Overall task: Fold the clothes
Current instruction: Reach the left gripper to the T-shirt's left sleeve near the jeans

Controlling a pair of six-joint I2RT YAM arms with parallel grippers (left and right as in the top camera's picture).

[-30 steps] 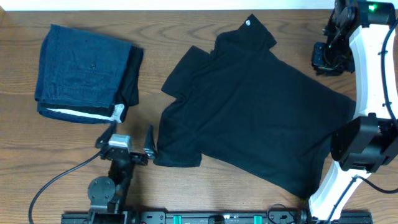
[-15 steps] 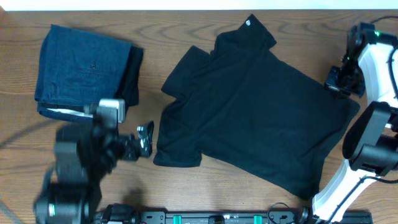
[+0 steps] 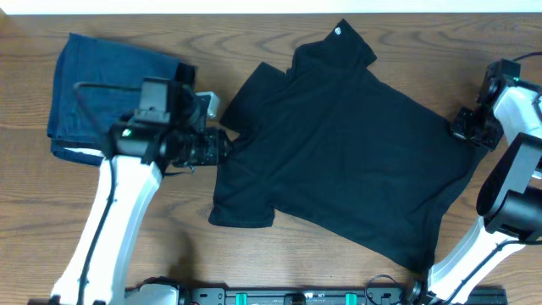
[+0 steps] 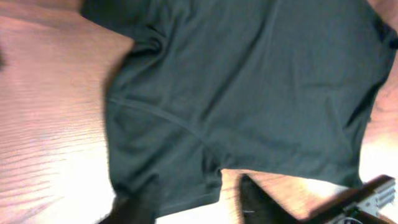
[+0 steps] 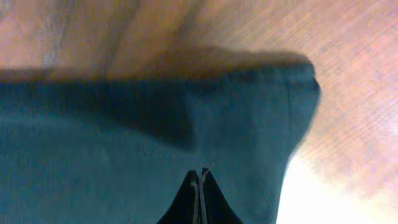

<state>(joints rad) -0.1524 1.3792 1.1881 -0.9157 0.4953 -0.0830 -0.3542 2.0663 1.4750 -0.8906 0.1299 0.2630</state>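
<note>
The clothes, a black short-sleeved shirt (image 3: 347,144), lie spread flat on the wooden table (image 3: 296,254), with a small white mark at the top tip (image 3: 339,31). My left gripper (image 3: 222,146) hovers at the shirt's left edge. In the left wrist view its fingers (image 4: 134,208) stand apart over a sleeve (image 4: 168,168), and nothing is gripped between them. My right gripper (image 3: 468,127) is at the shirt's right corner. Its tips (image 5: 199,177) are pressed together over the black cloth (image 5: 93,155), and I see no fabric pinched between them.
A folded dark-blue denim-like garment (image 3: 110,93) with a white edge lies at the far left, just behind my left arm (image 3: 118,203). My right arm's white body (image 3: 508,169) stands along the table's right side. Bare wood shows along the front edge.
My left arm has swung up from the front edge to the shirt's left side, and its jaws have narrowed. My right gripper has come down from the back right onto the shirt's right corner.
</note>
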